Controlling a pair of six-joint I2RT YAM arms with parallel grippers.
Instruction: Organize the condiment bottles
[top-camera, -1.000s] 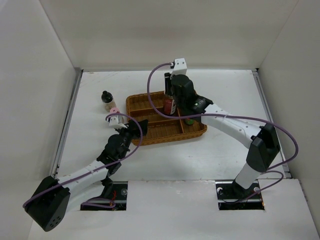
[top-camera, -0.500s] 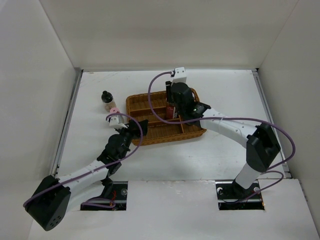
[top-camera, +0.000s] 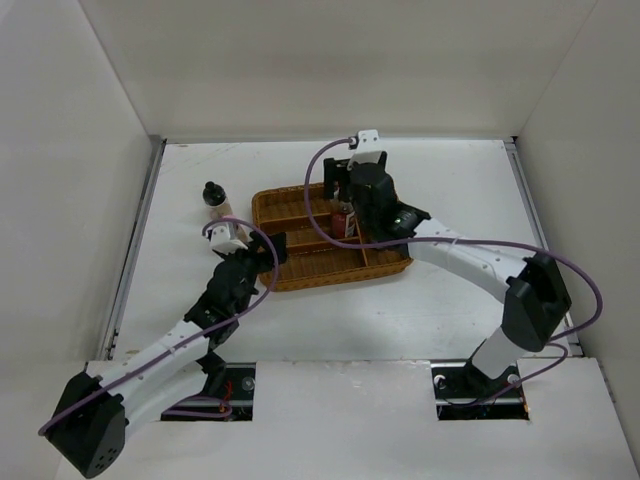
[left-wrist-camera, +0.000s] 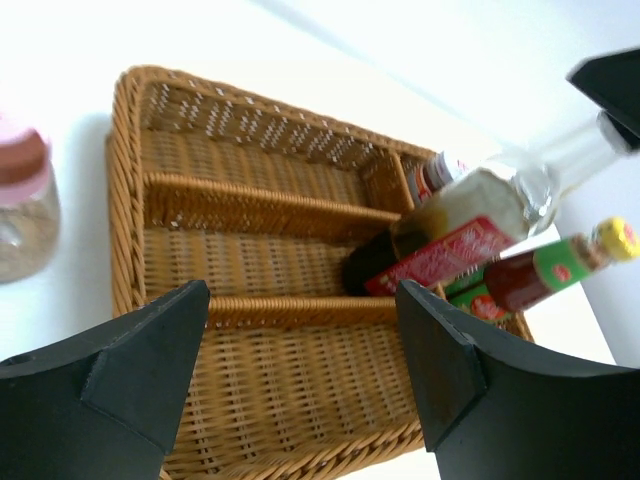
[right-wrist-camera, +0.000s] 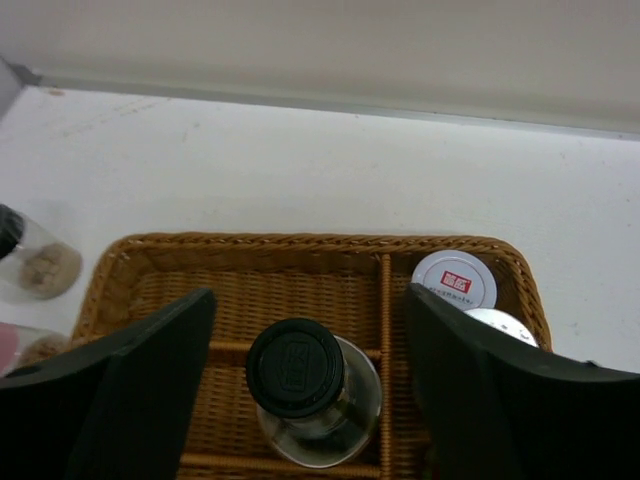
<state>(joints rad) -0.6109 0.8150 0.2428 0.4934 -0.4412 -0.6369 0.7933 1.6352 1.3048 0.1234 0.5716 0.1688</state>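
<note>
Since a second ago, our right gripper (right-wrist-camera: 310, 295) has spread its fingers wide, freeing the tall dark-red, black-capped bottle (right-wrist-camera: 295, 367), now inside the brown wicker divided tray (top-camera: 330, 278). Our left gripper (left-wrist-camera: 300, 300) has edged left, fingers wide and empty. The green-and-red, yellow-capped bottle (left-wrist-camera: 555, 262) and the stubby pale-lidded jar (right-wrist-camera: 455, 280) sit at the tray's right end. On the table left of it wait the short black-capped tan jar (top-camera: 213, 197) and the tiny pink-capped jar (left-wrist-camera: 20, 200). We judge three done, two left.
</note>
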